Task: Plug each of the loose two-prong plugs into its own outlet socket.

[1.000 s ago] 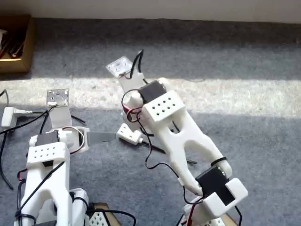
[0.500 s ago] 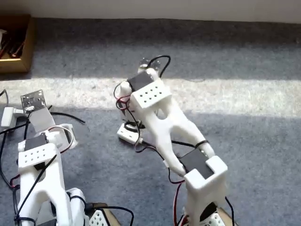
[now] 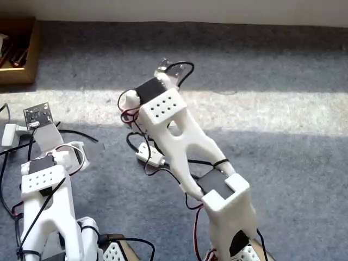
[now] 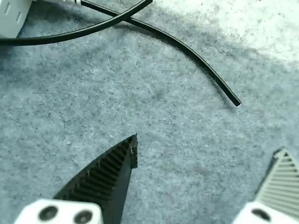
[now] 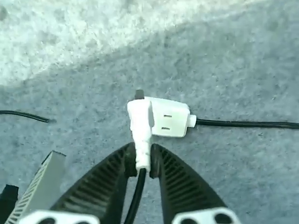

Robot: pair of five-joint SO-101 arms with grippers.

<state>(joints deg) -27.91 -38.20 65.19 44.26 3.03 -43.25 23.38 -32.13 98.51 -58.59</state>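
The right fingers [image 5: 114, 175] are clamped on the cord end of a white two-prong plug [image 5: 140, 122]. The plug is held in the air above a white outlet socket [image 5: 169, 122] on the grey carpeted table [image 5: 243, 60]. Its prongs are not seated. A black cord [image 5: 243, 124] runs from the socket. The left fingers [image 4: 114, 170] are spread apart above the carpet, near a loose black cable end [image 4: 224, 91], with a second white block [image 3: 10, 134] beside the left arm [image 3: 46, 185]
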